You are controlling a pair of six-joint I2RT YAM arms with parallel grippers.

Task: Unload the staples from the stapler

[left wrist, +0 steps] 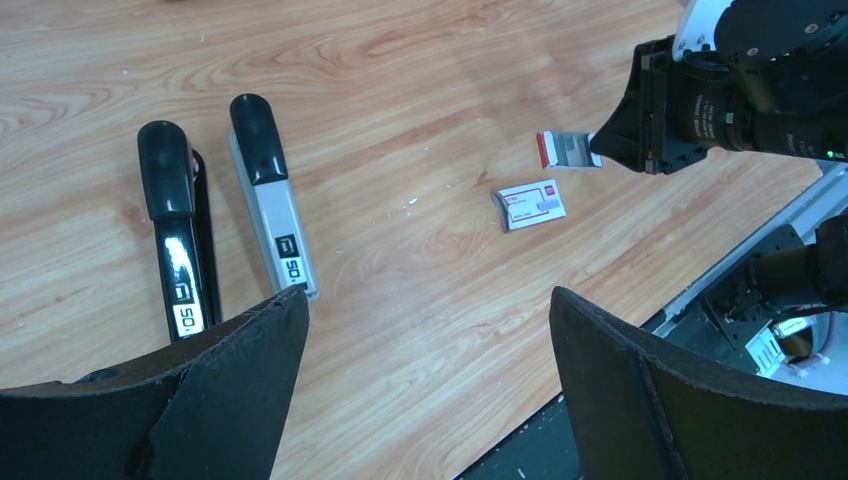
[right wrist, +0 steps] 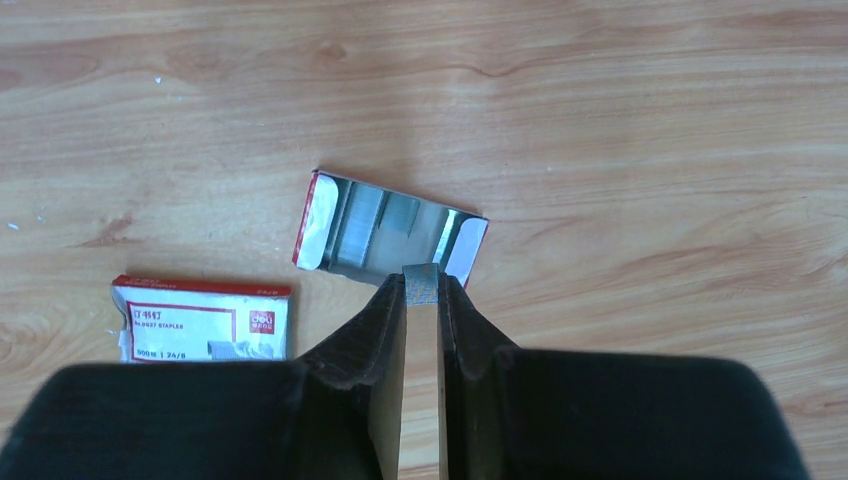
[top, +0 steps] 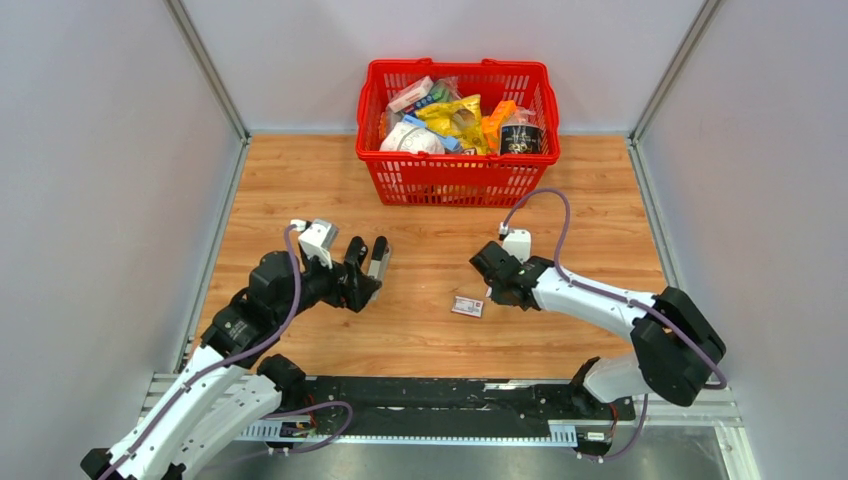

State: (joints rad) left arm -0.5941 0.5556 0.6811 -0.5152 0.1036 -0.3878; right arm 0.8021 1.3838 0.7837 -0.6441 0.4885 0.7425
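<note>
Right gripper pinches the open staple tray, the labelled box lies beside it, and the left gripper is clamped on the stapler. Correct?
Not quite. The left gripper is open and holds nothing; the stapler lies on the table in front of it, as the left wrist view shows. The rest holds: the right gripper pinches the tray, the box beside it.

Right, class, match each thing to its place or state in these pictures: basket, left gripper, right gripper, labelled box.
Things:
1 basket
2 left gripper
3 right gripper
4 box

States:
a shut on the tray
b lying flat on the table
c red, at the far edge
d open, holding nothing

Pairs: 1-c, 2-d, 3-a, 4-b
</note>
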